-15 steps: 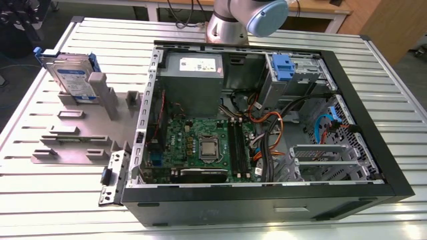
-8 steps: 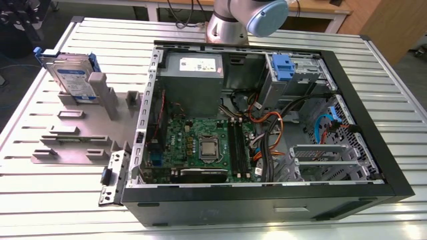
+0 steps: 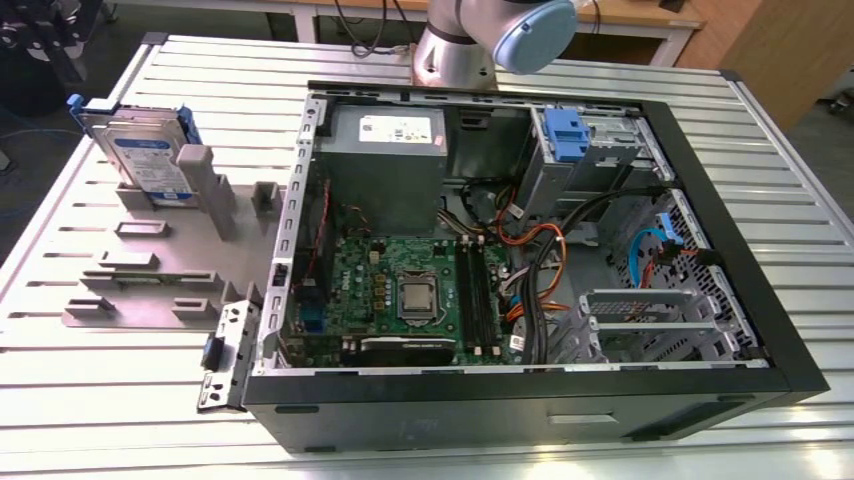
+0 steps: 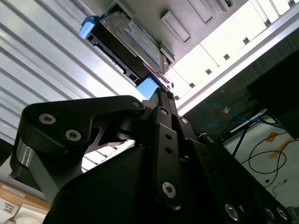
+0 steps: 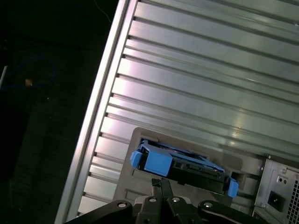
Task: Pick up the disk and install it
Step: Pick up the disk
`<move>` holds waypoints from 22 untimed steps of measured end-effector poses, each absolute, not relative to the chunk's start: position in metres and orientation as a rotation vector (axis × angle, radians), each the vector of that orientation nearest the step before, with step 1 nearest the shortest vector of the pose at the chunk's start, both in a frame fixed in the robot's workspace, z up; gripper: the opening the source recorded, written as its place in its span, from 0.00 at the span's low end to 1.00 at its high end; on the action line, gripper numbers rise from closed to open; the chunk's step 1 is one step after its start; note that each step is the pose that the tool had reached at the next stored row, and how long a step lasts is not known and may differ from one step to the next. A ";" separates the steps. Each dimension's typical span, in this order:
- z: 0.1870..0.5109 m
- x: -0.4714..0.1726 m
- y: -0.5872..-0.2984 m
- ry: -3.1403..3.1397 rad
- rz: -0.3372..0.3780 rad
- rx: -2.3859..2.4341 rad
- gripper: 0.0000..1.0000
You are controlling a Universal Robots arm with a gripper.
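The claw (image 5: 161, 182) is narrow. In both wrist views its two fingers lie pressed together with nothing between them, tips pointing at the blue end tab (image 5: 156, 161) of the disk (image 5: 196, 170). Whether they touch the tab cannot be told. The claw's black body covers the near part of both wrist views, and in the exterior view the arm (image 3: 497, 35) is cut off by the picture's upper edge.

The disk stands on its short end, leaning a little, in a grey holder (image 3: 167, 300) near the worktop's (image 3: 120, 400) corner at the exterior view's left, on the side far from that camera. It has a silver body, a white-and-blue label turned toward that camera and blue rails along its sides. The holder's grey posts hide its lower part.

Bare ribbed worktop lies between the disk and the worktop's edge, with dark floor beyond. The holder sits just beside the open computer case (image 3: 534, 395). A blue bracket (image 3: 566, 135) sits at the case's far corner on the exterior view's right, with cables (image 3: 534, 240) bundled near it.
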State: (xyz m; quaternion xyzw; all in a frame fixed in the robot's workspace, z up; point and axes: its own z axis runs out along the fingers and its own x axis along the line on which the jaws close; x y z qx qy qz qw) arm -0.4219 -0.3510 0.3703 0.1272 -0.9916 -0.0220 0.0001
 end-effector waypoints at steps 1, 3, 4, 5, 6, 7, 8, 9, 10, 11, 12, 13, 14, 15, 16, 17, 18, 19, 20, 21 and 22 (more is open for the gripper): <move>0.370 -0.422 -0.351 -3.114 -0.069 0.408 0.11; 0.370 -0.422 -0.351 -3.111 -0.069 0.425 0.11; 0.370 -0.422 -0.351 -3.110 -0.069 0.433 0.11; 0.370 -0.422 -0.351 -3.109 -0.069 0.441 0.11; 0.370 -0.422 -0.351 -3.108 -0.069 0.449 0.11; 0.370 -0.422 -0.351 -3.106 -0.069 0.458 0.11; 0.370 -0.422 -0.351 -3.105 -0.069 0.466 0.11; 0.370 -0.422 -0.351 -3.104 -0.069 0.474 0.11; 0.370 -0.422 -0.351 -3.102 -0.069 0.483 0.11; 0.370 -0.422 -0.351 -3.101 -0.069 0.491 0.11; 0.370 -0.422 -0.351 -3.099 -0.069 0.500 0.11; 0.370 -0.422 -0.351 -3.098 -0.069 0.508 0.11; 0.370 -0.422 -0.351 -3.096 -0.069 0.516 0.11; 0.370 -0.422 -0.351 -3.095 -0.069 0.524 0.11; 0.370 -0.422 -0.351 -3.093 -0.069 0.533 0.11; 0.370 -0.422 -0.351 -3.091 -0.069 0.541 0.11; 0.370 -0.422 -0.351 -3.090 -0.069 0.551 0.11; 0.370 -0.422 -0.351 -3.088 -0.069 0.559 0.11; 0.370 -0.422 -0.351 -3.086 -0.069 0.568 0.11; 0.370 -0.422 -0.351 -3.085 -0.069 0.576 0.11; 0.370 -0.422 -0.351 -3.083 -0.069 0.585 0.11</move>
